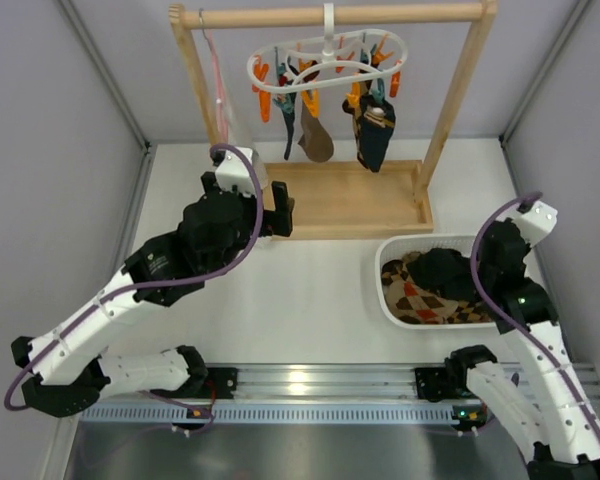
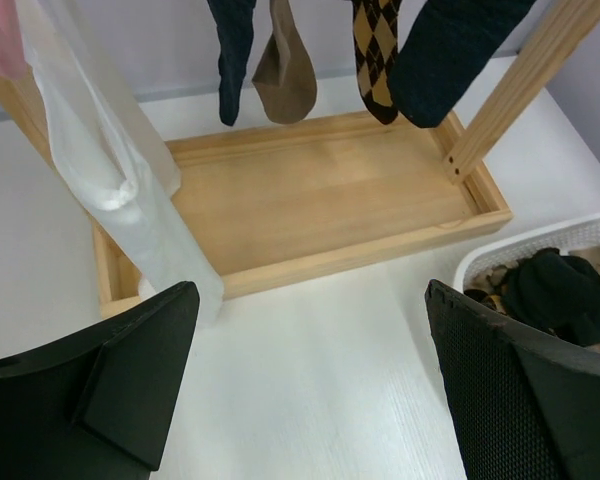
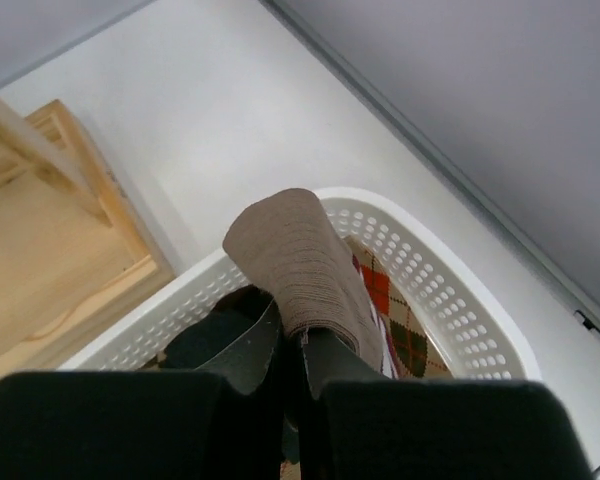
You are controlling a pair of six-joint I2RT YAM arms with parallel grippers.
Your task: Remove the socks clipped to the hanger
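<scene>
Outstanding: four socks on the white peg hanger [image 1: 327, 62]: navy sock [image 2: 232, 60], taupe sock [image 2: 285, 75], diamond-patterned sock [image 2: 378, 60], black sock [image 2: 445, 60]. In transit: one ribbed taupe sock [image 3: 295, 255], clamped in the right end effector [image 3: 292, 345] over the white basket [image 3: 435, 275], below-right of the hanger. Already binned: patterned and black socks, count unclear; left end effector [image 2: 310, 330] spread apart, empty, below the hanger.

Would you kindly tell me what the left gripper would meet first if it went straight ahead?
The left gripper would likely meet the socks hanging from the hanger, though depth is unclear; the white cloth hangs just left of that line.
</scene>
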